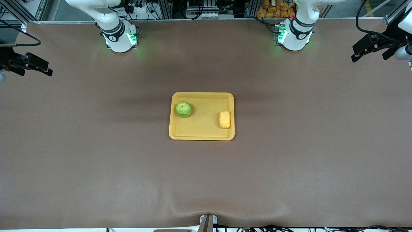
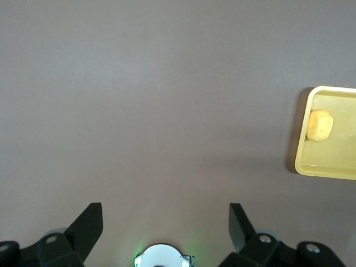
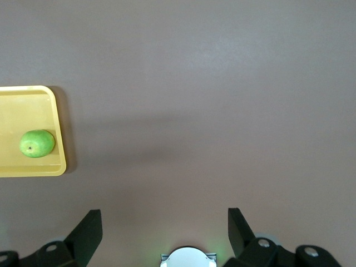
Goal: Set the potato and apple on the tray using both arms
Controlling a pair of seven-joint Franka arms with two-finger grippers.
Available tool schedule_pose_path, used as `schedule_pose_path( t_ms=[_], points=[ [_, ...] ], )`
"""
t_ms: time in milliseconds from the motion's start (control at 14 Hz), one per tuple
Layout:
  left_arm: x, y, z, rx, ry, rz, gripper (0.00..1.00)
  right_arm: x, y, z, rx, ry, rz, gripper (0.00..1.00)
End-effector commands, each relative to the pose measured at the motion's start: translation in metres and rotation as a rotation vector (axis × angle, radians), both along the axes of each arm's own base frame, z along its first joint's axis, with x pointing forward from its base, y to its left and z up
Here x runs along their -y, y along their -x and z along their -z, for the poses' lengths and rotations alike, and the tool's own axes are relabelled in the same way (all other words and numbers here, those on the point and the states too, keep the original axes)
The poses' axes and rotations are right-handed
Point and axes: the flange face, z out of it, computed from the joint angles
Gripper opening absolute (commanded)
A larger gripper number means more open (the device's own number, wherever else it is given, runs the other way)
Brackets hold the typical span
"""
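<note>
You have the round green apple (image 1: 183, 109) and lumpy yellow-orange potato (image 1: 225, 119) already lying in the shallow yellow plastic tray (image 1: 201, 136), well apart from both the left gripper (image 2: 166, 222) and the right gripper (image 3: 165, 222), whose fingers are spread and empty over bare table.

In each wrist view the tray (image 2: 325, 167) runs off the picture's edge, so only one end shows. In the front view both arms leave the picture at the top, and the right gripper (image 1: 38, 68) is partly cut off at the side.

light: even, overhead | shadows: soft bands on table (image 1: 96, 161) | focus: sharp
</note>
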Motion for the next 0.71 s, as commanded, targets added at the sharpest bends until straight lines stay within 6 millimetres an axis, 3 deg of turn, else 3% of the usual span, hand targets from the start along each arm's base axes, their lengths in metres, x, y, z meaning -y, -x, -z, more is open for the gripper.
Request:
schedule_pose_path(
  t_ms=[0,643],
  points=[
    [0.0016,0.0025,-0.01,0.008,0.017,0.006,1.0,0.0067,0.0088,-0.0086,0.017,0.021,0.021,1.0],
    [0.0029,0.0008,-0.0049,-0.014,0.014,0.008,1.0,0.009,0.0034,-0.0053,0.027,0.006,0.02,1.0]
  ],
)
